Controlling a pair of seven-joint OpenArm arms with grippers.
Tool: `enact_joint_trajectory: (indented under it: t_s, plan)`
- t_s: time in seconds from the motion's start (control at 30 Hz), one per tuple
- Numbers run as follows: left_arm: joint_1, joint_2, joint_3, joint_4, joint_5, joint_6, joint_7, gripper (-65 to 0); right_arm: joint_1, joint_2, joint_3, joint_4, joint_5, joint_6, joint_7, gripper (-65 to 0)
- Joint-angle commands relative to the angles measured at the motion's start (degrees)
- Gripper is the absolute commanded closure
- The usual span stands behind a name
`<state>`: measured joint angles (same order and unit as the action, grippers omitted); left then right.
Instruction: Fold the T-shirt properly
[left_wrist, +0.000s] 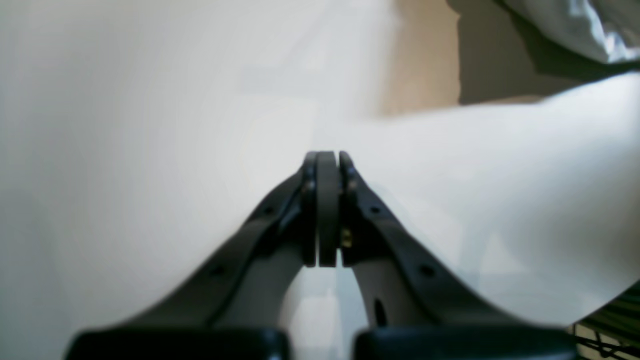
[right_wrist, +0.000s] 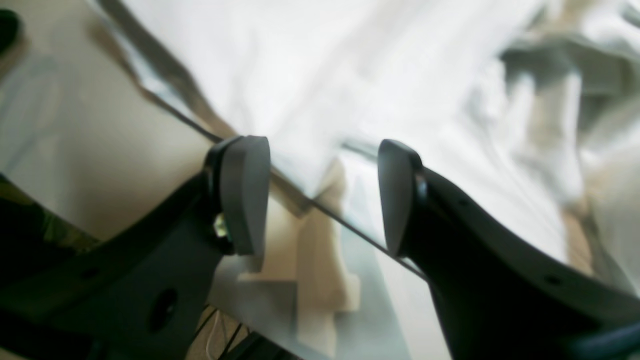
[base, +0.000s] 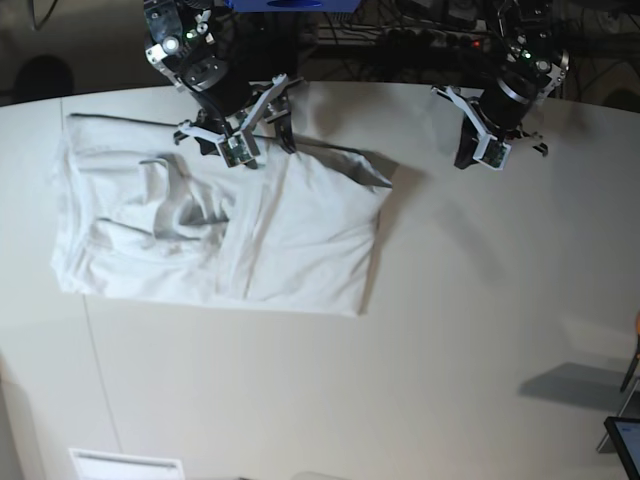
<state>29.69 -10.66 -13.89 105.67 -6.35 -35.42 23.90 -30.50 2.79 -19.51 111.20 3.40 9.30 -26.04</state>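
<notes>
White T-shirt (base: 220, 225) lies on the left half of the tabletop (base: 450, 330), partly folded into a rough rectangle; left side rumpled, with raised creases and a shadowed pocket of cloth near its middle, right side smoother and ending in a fairly straight folded edge. Its far right corner runs out to a point toward the table's back edge. Right gripper (base: 262, 118) hangs over the shirt's far edge, close to the back edge of the tabletop, jaws spread wide with nothing between them. Right wrist view: both grey pads (right_wrist: 245, 192) stand apart, shirt fabric (right_wrist: 350, 75) blurred beyond them, a strip of bare tabletop (right_wrist: 100, 160) to the side; whether the fingertips touch the cloth cannot be told. Past the shirt's right edge, bare tabletop. Left gripper (base: 468, 160) sits well apart from the shirt, near the back edge toward the right end of the tabletop, pointing down. Left wrist view: left gripper (left_wrist: 327, 157) has its jaws pressed together, nothing pinched between them, pale tabletop (left_wrist: 125, 150) filling most of the frame, and a bit of white cloth (left_wrist: 575, 25) in the upper right corner, blurred. A dark shadow lies on the tabletop near the right front corner.
</notes>
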Motion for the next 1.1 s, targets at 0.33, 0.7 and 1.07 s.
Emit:
enact_joint_trajectory:
  t_s: [0.33, 0.7, 1.07]
  plan:
    - [0.1, -0.6, -2.3, -0.4, -0.7, 0.3, -1.6, 0.0, 3.3, 0.0, -4.4, -3.6, 0.2, -0.2, 1.3, -25.8]
    - [-0.1, -0.7, -7.3, -0.5, -0.7, 0.2, -1.5, 0.0, 3.6, 1.5, -2.7, -3.9, 0.0, -0.2, 0.7, -2.2]
    - [-0.2, -0.7, -7.2, -0.5, -0.6, 0.2, -1.4, 0.0, 5.2, 5.7, 0.5, -3.9, 0.1, 0.0, -1.5, -2.2]
